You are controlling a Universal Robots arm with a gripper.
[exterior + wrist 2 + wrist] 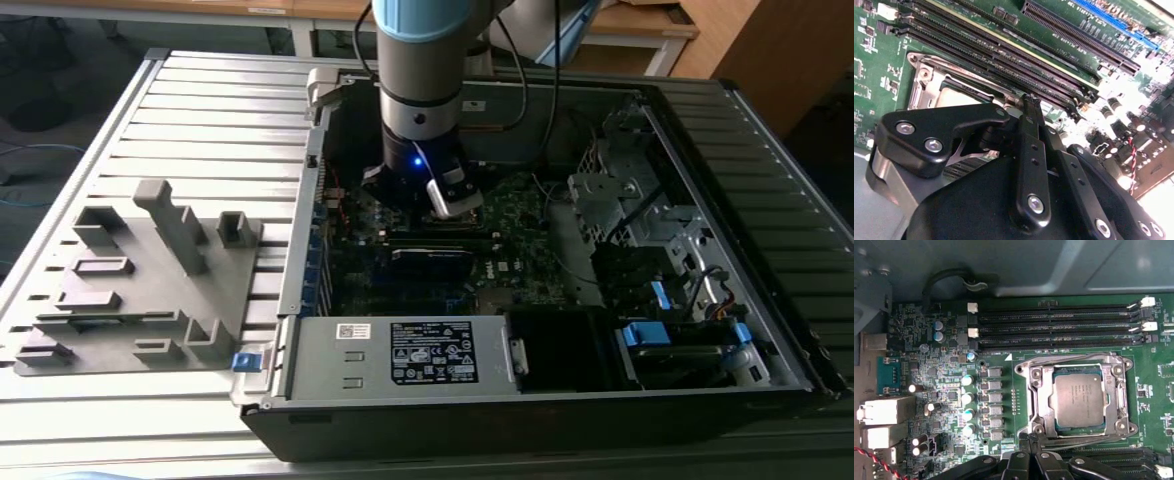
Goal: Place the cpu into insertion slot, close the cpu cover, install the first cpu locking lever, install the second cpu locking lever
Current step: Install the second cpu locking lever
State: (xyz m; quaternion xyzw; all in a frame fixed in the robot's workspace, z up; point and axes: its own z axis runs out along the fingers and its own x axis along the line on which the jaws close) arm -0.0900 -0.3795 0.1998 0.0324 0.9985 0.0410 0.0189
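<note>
The cpu (1077,400), a silver-grey square, lies flat in the insertion slot on the green motherboard (944,370). The slot itself is mostly hidden under it. The cpu cover (1040,390), a silver frame, lies down around the chip. Thin metal locking levers run along two opposite sides of the frame, one (1069,356) by the memory slots and one (1084,441) on the gripper's side. My gripper (1029,438) is shut, its tips at a corner of the frame by the end of the nearer lever. In the second wrist view the gripper (1028,102) hovers just past the cpu (956,96). In the exterior view the gripper (451,203) reaches down into the open computer case.
Long black memory slots (1054,330) run beside the socket. Capacitors (968,397) and rear ports (884,410) stand on its other side. The case walls (300,250) and drive bays (641,210) hem the arm in. A grey fixture block (134,280) lies on the exterior view's left.
</note>
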